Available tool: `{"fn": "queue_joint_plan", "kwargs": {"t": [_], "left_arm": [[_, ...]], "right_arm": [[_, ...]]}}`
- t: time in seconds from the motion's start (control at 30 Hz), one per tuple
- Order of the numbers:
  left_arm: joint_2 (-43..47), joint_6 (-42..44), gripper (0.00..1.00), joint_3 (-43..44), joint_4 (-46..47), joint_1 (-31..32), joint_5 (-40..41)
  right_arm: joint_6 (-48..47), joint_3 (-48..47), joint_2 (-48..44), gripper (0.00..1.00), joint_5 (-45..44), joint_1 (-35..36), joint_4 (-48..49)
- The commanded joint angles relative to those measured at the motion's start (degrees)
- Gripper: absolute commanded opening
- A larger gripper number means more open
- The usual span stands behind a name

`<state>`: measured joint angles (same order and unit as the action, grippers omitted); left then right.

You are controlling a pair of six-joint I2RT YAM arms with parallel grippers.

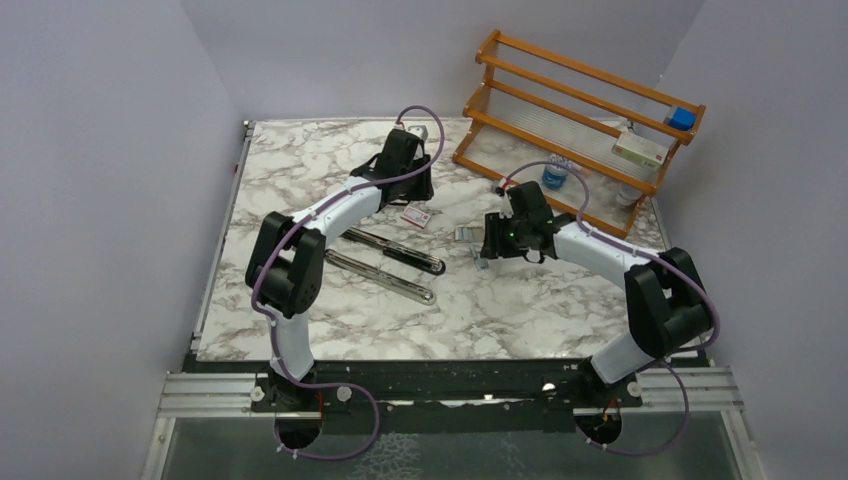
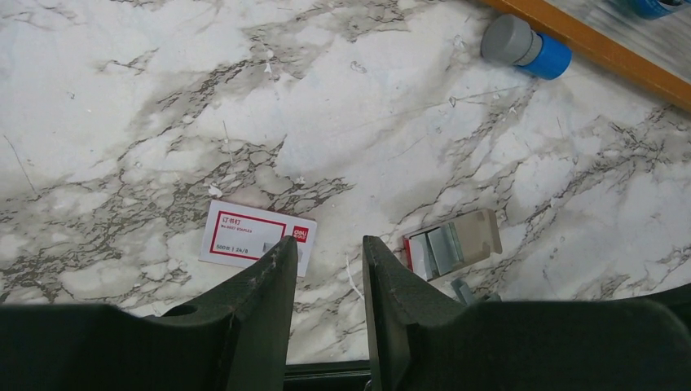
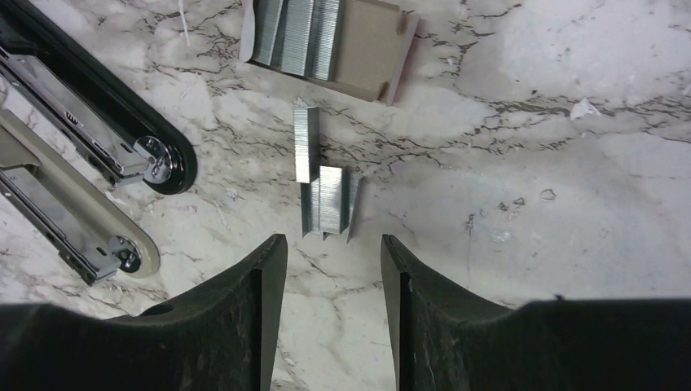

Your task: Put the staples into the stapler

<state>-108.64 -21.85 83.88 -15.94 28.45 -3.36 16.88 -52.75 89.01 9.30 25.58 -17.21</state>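
From the top camera, the slim black stapler (image 1: 395, 252) is lying open near the middle of the white marble table (image 1: 520, 310). A pale stapler is lying open beside it. The tiny pink-red box with a white label (image 1: 416, 216) is sitting just past the stapler. The left gripper (image 1: 418, 195) is hanging close to that box, on its far side. The right gripper (image 1: 497, 243) is hanging low to the right of the stapler, beside a small brown cardboard tray (image 1: 467, 233). An orange wooden rack (image 1: 580, 110) is standing at the far right.

From the left wrist camera, the left gripper's two black fingers (image 2: 273, 277) are standing apart. Only bare marble is showing between them, so they are pinching nothing. The box is lying flat with its label up, right by the tip of one finger. The cardboard tray is lying off to the right with silver-grey staples packed inside. A blue tube with a grey cap (image 2: 525, 47) is lying next to the rack's edge.

From the right wrist camera, the right gripper's black fingers (image 3: 269, 277) are spread wide and holding nothing. A few loose silver-grey staple strips (image 3: 326, 199) are lying on the marble just in front of the tips. The tray is sitting a little beyond them with more strips in it. On the left, the ends of the two staplers are showing, one black and one pale, each with shiny metal inside.
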Motion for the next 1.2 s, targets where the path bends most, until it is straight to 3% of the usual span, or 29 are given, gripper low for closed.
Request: {"fn": "queue_joint_plan", "kwargs": {"t": [0.0, 0.23, 0.63, 1.17], "left_arm": [[2.22, 0.83, 0.38, -0.6, 0.6, 0.01, 0.98], [2.03, 0.84, 0.37, -0.56, 0.59, -0.08, 0.98], [1.78, 0.93, 0.36, -0.47, 0.61, -0.15, 0.75], [0.74, 0.38, 0.35, -0.29, 0.51, -0.5, -0.22]], "right_arm": [[-0.67, -0.74, 2.19, 0.49, 0.19, 1.8, 3.87], [-1.89, -4.86, 6.39, 0.49, -1.61, 3.54, 4.4], [-3.74, -11.31, 13.27, 0.38, -7.1, 4.74, 2.75], [-3.89, -13.4, 16.95, 0.37, -5.5, 5.02, 0.41]]}}
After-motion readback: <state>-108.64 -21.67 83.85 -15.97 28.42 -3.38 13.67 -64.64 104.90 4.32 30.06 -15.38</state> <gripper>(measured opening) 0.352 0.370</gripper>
